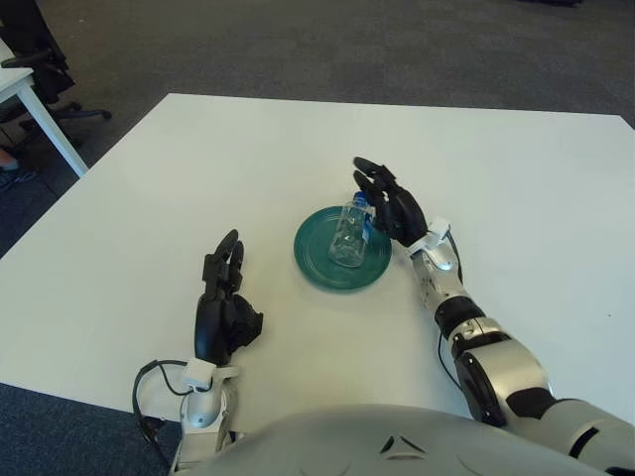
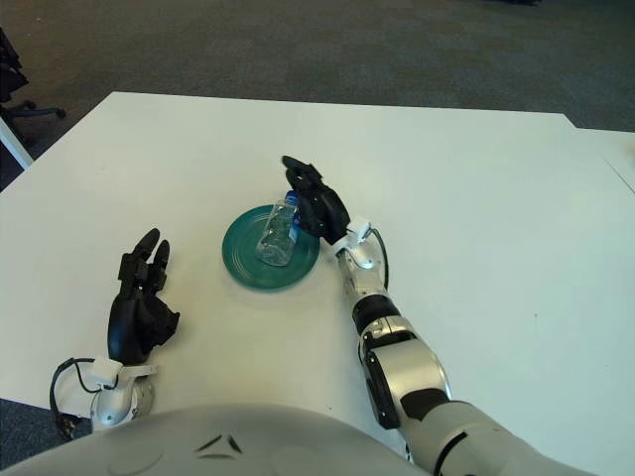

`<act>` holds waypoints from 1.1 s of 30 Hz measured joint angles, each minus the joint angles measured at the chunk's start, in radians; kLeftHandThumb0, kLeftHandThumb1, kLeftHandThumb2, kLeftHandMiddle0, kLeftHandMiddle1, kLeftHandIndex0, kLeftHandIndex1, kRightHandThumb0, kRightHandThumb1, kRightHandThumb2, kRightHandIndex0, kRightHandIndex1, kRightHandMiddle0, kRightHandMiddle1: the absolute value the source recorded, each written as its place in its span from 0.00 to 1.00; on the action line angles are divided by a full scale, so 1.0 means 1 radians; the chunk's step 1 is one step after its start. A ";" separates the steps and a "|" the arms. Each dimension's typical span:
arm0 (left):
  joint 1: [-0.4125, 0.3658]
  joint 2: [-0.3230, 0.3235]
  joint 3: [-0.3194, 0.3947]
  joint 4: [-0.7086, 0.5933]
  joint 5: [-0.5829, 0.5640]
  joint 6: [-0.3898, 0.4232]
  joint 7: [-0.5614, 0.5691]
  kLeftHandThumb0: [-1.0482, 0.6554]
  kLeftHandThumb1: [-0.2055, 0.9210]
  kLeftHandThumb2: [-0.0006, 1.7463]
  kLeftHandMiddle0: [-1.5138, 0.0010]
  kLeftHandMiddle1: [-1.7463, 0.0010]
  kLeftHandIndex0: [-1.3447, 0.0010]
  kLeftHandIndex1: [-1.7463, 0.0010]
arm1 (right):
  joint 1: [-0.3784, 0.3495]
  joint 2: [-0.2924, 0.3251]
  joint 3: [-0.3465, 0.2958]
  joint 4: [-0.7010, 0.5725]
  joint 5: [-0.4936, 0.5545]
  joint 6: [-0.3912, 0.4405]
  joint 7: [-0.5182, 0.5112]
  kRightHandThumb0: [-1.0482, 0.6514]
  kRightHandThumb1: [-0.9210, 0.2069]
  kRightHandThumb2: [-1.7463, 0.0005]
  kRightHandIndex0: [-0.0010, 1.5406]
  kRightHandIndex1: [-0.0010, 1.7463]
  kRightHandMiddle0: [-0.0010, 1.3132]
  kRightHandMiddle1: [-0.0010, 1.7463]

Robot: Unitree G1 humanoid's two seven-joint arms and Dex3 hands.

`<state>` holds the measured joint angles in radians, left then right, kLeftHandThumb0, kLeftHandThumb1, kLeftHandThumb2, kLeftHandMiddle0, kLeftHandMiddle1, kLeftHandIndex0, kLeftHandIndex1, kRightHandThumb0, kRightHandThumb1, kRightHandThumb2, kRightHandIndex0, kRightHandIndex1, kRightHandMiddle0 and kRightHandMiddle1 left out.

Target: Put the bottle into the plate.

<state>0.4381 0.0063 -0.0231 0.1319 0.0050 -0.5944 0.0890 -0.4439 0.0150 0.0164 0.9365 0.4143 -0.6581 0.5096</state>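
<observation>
Bottle (image 1: pixel 350 230): tilted in the plate (image 1: pixel 319 266), just left of the right robot hand (image 1: pixel 392 205)
Right robot hand: fingers spread, gripping nothing
Left robot hand (image 1: pixel 222 302): relaxed, empty, on the worktop (image 1: pixel 198 169)

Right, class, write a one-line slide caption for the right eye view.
A clear bottle leans in the green plate on a white table, the right hand open beside it, the left hand idle nearby.

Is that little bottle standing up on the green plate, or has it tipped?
Tilted, not upright. The bottle sits in the plate, its blue cap leaning toward the open right hand beside it.
</observation>
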 measured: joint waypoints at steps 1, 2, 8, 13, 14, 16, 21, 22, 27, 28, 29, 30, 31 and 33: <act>0.000 0.000 0.001 0.001 0.000 0.000 0.006 0.09 1.00 0.59 0.80 0.98 0.96 0.51 | 0.005 0.002 -0.018 -0.001 0.010 0.014 -0.010 0.10 0.00 0.63 0.37 0.06 0.10 0.52; 0.000 0.001 0.002 0.002 0.000 0.000 0.011 0.10 1.00 0.59 0.79 0.98 0.95 0.50 | 0.009 0.003 -0.036 -0.001 0.018 0.026 -0.020 0.11 0.00 0.64 0.38 0.06 0.10 0.53; -0.001 0.003 0.002 0.003 -0.005 -0.006 0.016 0.11 1.00 0.58 0.76 0.97 0.92 0.48 | 0.021 0.001 -0.101 -0.001 0.025 0.035 -0.080 0.15 0.00 0.65 0.44 0.09 0.14 0.55; -0.001 0.005 0.002 0.007 -0.027 -0.017 0.015 0.11 1.00 0.58 0.74 0.97 0.90 0.47 | 0.025 -0.008 -0.127 -0.001 0.002 0.019 -0.112 0.18 0.00 0.66 0.42 0.21 0.14 0.56; -0.001 0.005 0.002 0.008 -0.034 -0.019 0.015 0.11 1.00 0.57 0.74 0.97 0.89 0.47 | 0.026 -0.009 -0.129 -0.001 -0.003 0.015 -0.116 0.19 0.00 0.66 0.40 0.26 0.14 0.57; -0.002 0.005 0.002 0.008 -0.043 -0.018 0.014 0.11 1.00 0.57 0.73 0.97 0.89 0.47 | 0.026 -0.011 -0.136 0.000 -0.014 0.004 -0.124 0.19 0.00 0.67 0.38 0.31 0.14 0.58; -0.003 0.007 0.003 0.001 -0.061 0.017 0.014 0.11 1.00 0.55 0.72 0.97 0.89 0.48 | 0.028 -0.015 -0.145 0.000 -0.051 -0.019 -0.139 0.21 0.00 0.68 0.36 0.39 0.14 0.59; -0.004 0.008 0.003 0.000 -0.064 0.023 0.014 0.11 1.00 0.55 0.72 0.97 0.89 0.48 | 0.029 -0.016 -0.147 0.000 -0.055 -0.022 -0.142 0.21 0.00 0.68 0.36 0.40 0.14 0.60; -0.010 0.012 0.005 -0.002 -0.080 0.043 0.014 0.11 1.00 0.54 0.71 0.97 0.89 0.48 | 0.030 -0.022 -0.152 0.001 -0.084 -0.037 -0.149 0.22 0.00 0.68 0.36 0.44 0.14 0.62; -0.011 0.013 0.005 -0.002 -0.081 0.046 0.014 0.11 1.00 0.54 0.71 0.97 0.89 0.48 | 0.030 -0.023 -0.155 0.001 -0.088 -0.040 -0.150 0.22 0.00 0.68 0.35 0.45 0.14 0.63; -0.011 0.013 0.005 -0.002 -0.082 0.047 0.014 0.12 1.00 0.53 0.71 0.97 0.89 0.48 | 0.030 -0.023 -0.156 0.001 -0.089 -0.042 -0.152 0.22 0.00 0.67 0.35 0.46 0.14 0.63; -0.012 0.013 0.006 -0.001 -0.084 0.047 0.014 0.12 1.00 0.53 0.71 0.97 0.89 0.48 | 0.030 -0.024 -0.158 0.002 -0.091 -0.043 -0.153 0.22 0.00 0.67 0.35 0.46 0.13 0.64; -0.012 0.014 0.006 -0.001 -0.087 0.048 0.014 0.12 1.00 0.53 0.71 0.97 0.89 0.48 | 0.030 -0.026 -0.162 0.003 -0.092 -0.045 -0.153 0.22 0.00 0.67 0.35 0.46 0.13 0.64; -0.013 0.015 0.006 -0.001 -0.094 0.048 0.014 0.12 1.00 0.53 0.70 0.97 0.89 0.48 | 0.030 -0.030 -0.167 0.005 -0.093 -0.049 -0.153 0.22 0.00 0.67 0.34 0.47 0.13 0.64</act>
<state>0.4253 0.0209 -0.0172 0.1314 -0.0892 -0.5466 0.1030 -0.4139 -0.0147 -0.1506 0.9418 0.3216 -0.7071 0.3565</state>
